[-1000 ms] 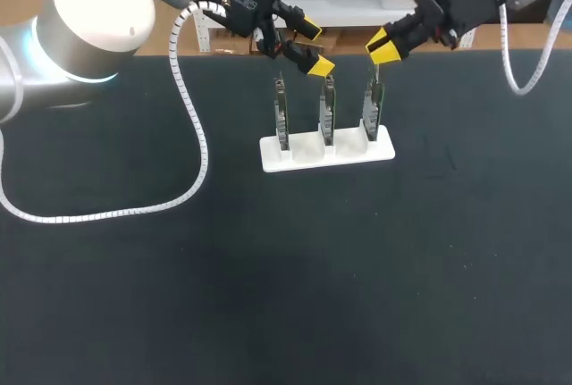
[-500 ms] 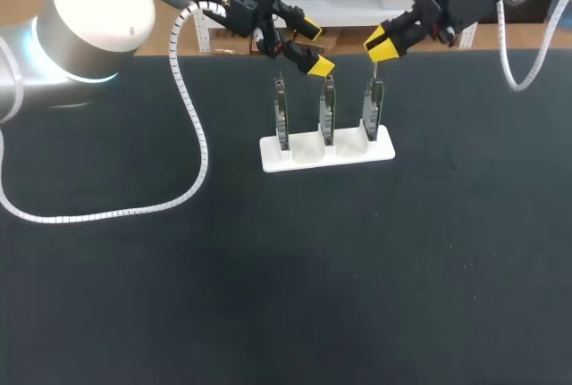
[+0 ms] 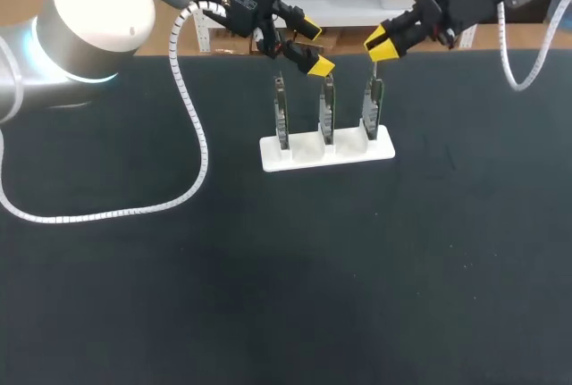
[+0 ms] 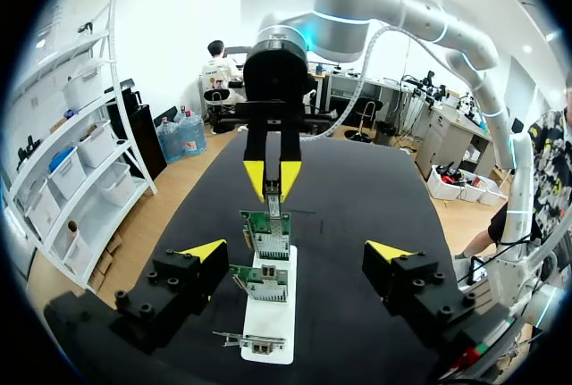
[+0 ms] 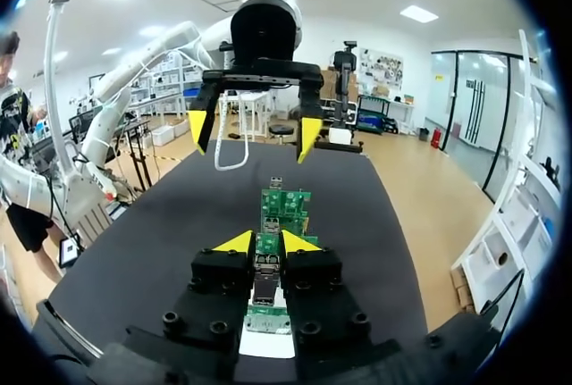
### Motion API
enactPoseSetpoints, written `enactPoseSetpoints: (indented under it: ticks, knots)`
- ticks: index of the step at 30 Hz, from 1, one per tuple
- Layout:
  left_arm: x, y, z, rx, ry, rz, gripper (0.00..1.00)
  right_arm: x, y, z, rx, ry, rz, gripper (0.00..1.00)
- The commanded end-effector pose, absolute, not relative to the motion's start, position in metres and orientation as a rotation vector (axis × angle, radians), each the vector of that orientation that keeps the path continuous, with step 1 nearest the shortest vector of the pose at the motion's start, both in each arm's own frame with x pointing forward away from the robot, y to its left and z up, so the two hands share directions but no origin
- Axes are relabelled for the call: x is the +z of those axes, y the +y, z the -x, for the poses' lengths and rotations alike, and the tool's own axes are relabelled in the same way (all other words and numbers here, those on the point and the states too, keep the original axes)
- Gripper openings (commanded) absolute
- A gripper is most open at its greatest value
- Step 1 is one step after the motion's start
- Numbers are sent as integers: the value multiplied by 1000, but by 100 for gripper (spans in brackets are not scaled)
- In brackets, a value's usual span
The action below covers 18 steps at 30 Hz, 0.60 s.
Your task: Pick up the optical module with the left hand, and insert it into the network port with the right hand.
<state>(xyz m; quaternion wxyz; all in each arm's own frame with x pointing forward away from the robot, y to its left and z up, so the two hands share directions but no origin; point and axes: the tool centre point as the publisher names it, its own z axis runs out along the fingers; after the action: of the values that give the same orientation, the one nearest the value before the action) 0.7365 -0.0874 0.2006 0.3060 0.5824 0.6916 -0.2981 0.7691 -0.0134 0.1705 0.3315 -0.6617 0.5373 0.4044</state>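
Observation:
A white holder [image 3: 304,154] carries three upright green network boards [image 3: 328,112] in a row. My right gripper [image 3: 380,46] hangs just above the right-hand board [image 3: 373,106], shut on a slim silver optical module [image 5: 265,276] that points down at that board's port. The left wrist view shows the module's end [image 4: 273,199] at the board's top edge; whether it is in the port I cannot tell. My left gripper [image 3: 315,46] stands wide open above the middle board [image 4: 259,280], holding nothing.
The black table mat [image 3: 268,269] stretches wide in front of the holder. My left arm's white spiral cable [image 3: 192,135] loops down onto the mat at the left. The holder [image 5: 264,342] sits near the table's far edge.
My right gripper has shifted very slightly above the right board, then held still. The left arm has not moved.

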Motion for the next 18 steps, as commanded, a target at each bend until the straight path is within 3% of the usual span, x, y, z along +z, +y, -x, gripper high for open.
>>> enactPoseSetpoints:
  ticks: [1,18]
  knots:
    - [201,-88,-737,-786,1835,-1544,100,167,-13,-760,1039,1396,1706,0]
    - [201,-88,-737,-786,1835,-1544,100,158,-16,-757,1065,1338,1639,0]
